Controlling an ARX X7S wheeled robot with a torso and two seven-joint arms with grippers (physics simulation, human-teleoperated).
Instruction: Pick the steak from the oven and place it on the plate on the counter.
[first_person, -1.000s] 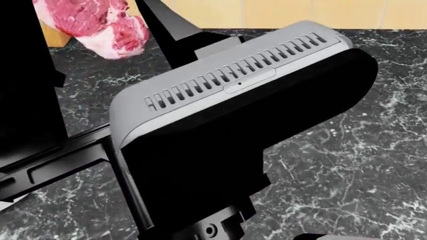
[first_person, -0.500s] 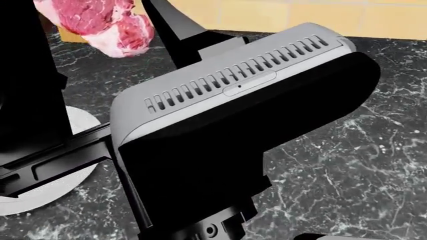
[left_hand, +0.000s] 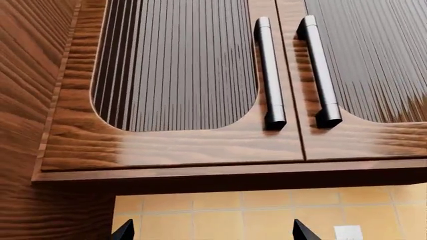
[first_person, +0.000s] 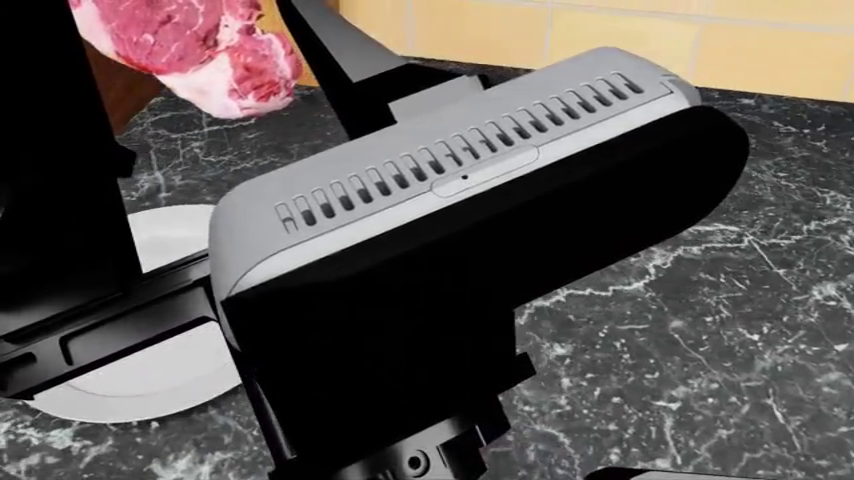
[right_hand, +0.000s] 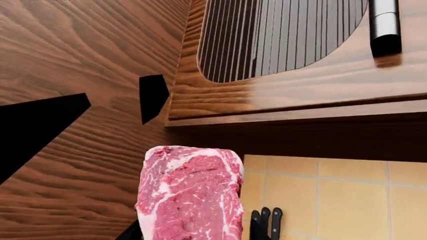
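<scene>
My right gripper (right_hand: 190, 220) has its jaws clamped on the steak (right_hand: 190, 192), which stands up from between my fingers and hides most of them in the right wrist view, so only a dark sliver of finger shows at its lower edge. From my head camera the steak (first_person: 200, 45) hangs in the air at the upper left, above the counter (first_person: 694, 330) and apart from it, while the plate (first_person: 147, 370) lies flat on the black marble lower down, partly hidden behind my own arm. The meat is pink-red with fine white marbling and a pale band of fat along its edge (raw by the look of it). My left gripper (left_hand: 210, 232) shows only two dark fingertips, set well apart, with wooden cabinet doors (left_hand: 180, 80) beyond them
</scene>
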